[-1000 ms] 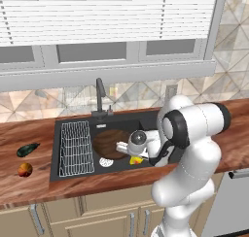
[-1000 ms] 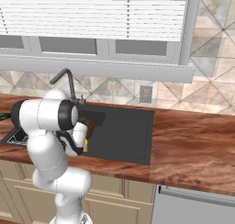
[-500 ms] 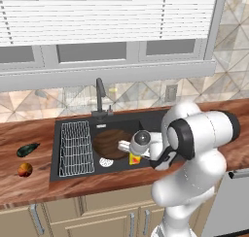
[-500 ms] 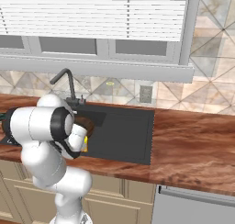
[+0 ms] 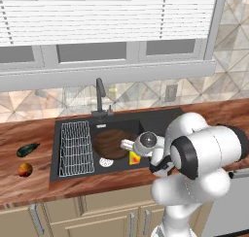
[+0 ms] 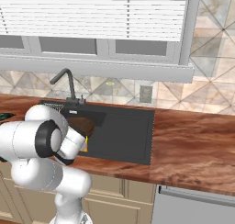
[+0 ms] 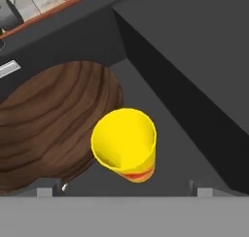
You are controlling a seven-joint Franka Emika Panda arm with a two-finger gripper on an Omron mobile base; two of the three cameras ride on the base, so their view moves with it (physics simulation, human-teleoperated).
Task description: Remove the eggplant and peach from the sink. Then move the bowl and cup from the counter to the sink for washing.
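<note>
The yellow cup with a red mark stands upright on the floor of the black sink, beside the brown wood-grain bowl, which also lies in the basin. My gripper hovers just above the cup, open, with nothing between its fingers. In the left base view the cup sits right of the bowl, under my hand. On the counter left of the sink lie the dark eggplant and the orange-red peach. In the right base view the bowl shows behind my arm.
A wire rack lies on the sink's left drainboard, the silver drain is in front of the bowl, and the dark faucet rises behind. Wooden counter stretches to the right. My arm's bulk hangs over the sink's front edge.
The arm's elbow has swung lower and toward the front of the counter. The hand stays over the cup with its jaws open. The cup has gone from tilted to upright; the bowl has not moved.
</note>
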